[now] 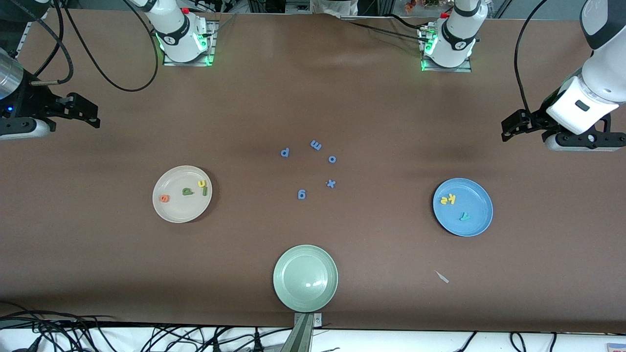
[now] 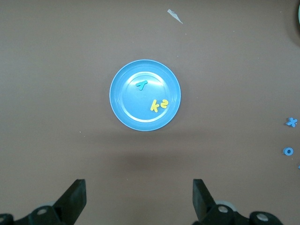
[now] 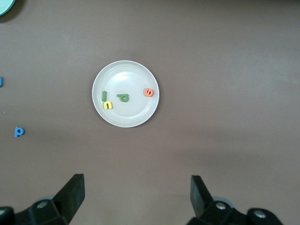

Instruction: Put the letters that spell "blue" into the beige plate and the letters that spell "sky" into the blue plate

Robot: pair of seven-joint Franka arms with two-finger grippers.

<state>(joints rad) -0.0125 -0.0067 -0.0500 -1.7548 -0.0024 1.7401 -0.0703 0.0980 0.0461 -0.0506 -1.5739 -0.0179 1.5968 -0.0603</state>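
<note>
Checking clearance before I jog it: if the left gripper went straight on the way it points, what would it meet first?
Probably bare table, just short of the blue plate; the open left gripper has nothing else ahead, though depth is unclear.

Front view: the right arm's wrist (image 1: pixel 12 78) and the left arm's wrist (image 1: pixel 594 93) are cut off by the picture's side edges, and both arms' upper links run out at the top. Left wrist view: the pale green plate (image 2: pixel 298 11) shows only as a sliver at the frame edge. Right wrist view: one small blue letter (image 3: pixel 1 82) is cropped, so its shape cannot be read. The pale scrap (image 1: pixel 442 277) near the blue plate (image 1: pixel 477 222) is too small to identify.
</note>
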